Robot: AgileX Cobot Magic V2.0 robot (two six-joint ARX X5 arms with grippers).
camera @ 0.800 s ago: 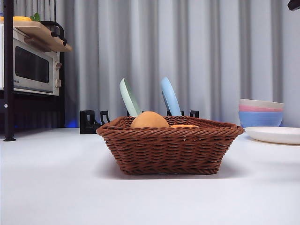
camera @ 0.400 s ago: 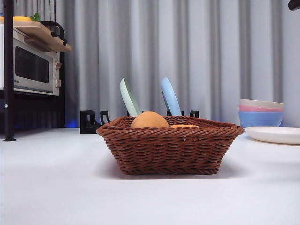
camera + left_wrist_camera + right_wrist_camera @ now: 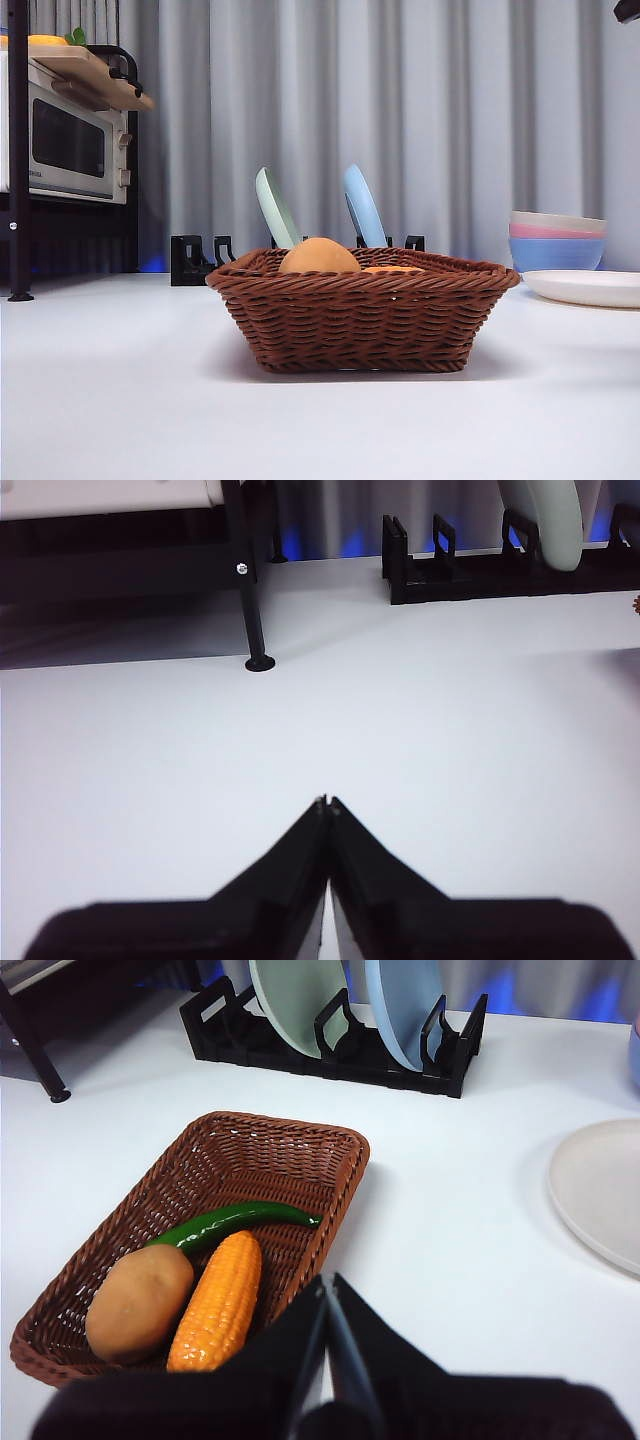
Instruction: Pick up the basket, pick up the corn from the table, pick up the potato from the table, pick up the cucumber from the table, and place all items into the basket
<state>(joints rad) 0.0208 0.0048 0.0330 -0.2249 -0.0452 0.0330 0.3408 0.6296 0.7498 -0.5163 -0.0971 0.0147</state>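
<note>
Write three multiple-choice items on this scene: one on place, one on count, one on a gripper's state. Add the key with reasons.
1. Where is the corn?
A. beside the white plate
B. in the basket
C. in the dish rack

2. How many vegetables lie in the basket?
A. one
B. two
C. three

3. How does the left gripper stand?
A. shut and holding nothing
B. holding the potato
C. wide open

Key: 1 B, it lies between the potato and the cucumber. 2 C, potato, corn and cucumber. 3 A, its jaws meet above the bare table.
</note>
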